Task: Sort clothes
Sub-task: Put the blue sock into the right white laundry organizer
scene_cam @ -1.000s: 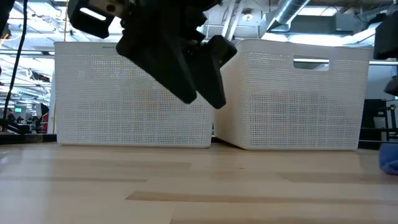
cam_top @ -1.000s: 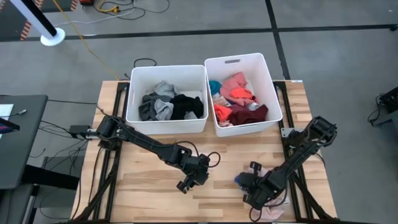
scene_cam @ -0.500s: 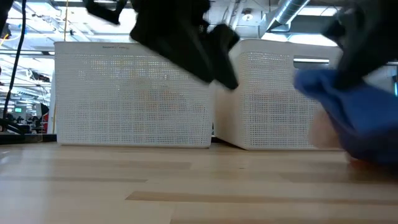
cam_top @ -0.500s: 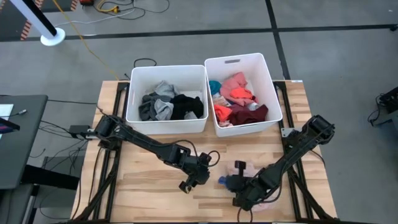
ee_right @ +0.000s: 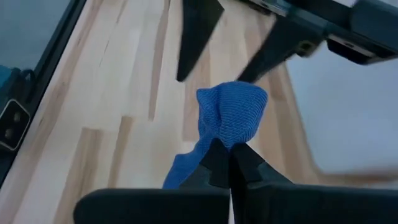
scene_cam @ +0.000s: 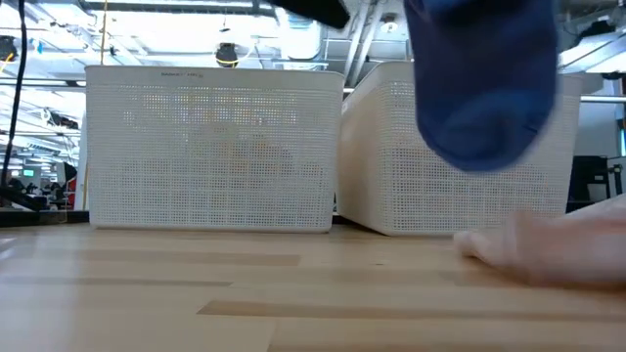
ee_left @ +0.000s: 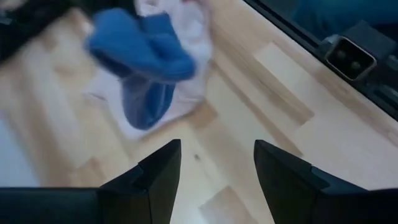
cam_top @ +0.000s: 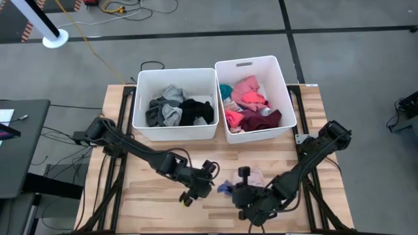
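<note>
Right gripper (ee_right: 229,163) is pinched tight on a small blue knitted fabric garment (ee_right: 229,115), which you can see bunched above its closed fingertips and trailing down one side. From above, that gripper (cam_top: 230,190) is held well above the near middle of the light wooden slatted table (cam_top: 150,196), and the blue garment (cam_top: 225,189) shows only as a sliver beside it, mostly hidden by the arm. At table height the same garment (scene_cam: 481,83) hangs clear of the boards, its upper part cut off by the frame edge.

Your left gripper (cam_top: 196,189) hovers just left of the right one, fingers (ee_left: 158,168) spread apart and holding nothing.

A pale pink soft garment (cam_top: 253,176) lies on the table beneath and beside the blue one; its outline is blurred in the level view (scene_cam: 548,249).

Farther back stand two white perforated plastic bins: the left bin (cam_top: 140,98) holds black and grey clothes (cam_top: 179,109), the right bin (cam_top: 284,88) holds pink, coral and maroon clothes (cam_top: 251,104). You cannot separate individual pieces in either pile.
</note>
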You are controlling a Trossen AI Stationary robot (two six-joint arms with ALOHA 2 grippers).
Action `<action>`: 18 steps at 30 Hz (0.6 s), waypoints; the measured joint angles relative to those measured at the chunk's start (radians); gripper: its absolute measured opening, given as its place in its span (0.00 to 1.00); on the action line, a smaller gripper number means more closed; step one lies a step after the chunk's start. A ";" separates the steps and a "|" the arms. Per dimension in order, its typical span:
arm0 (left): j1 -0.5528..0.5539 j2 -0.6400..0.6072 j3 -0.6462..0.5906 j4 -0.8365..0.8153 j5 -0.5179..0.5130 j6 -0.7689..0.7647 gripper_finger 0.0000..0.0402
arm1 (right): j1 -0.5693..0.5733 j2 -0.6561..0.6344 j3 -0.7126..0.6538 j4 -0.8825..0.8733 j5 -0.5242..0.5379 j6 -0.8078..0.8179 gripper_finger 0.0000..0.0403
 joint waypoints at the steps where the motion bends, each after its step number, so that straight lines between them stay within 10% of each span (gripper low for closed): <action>1: -0.004 -0.012 0.000 0.001 -0.021 -0.002 0.49 | 0.000 0.000 0.012 0.000 0.008 -0.022 0.01; 8: -0.009 -0.089 0.000 0.025 -0.212 -0.024 0.49 | 0.001 0.000 0.093 0.003 0.053 -0.183 0.01; 18: 0.014 -0.133 0.002 0.093 -0.024 -0.032 0.49 | 0.016 0.000 0.213 0.013 0.117 -0.404 0.01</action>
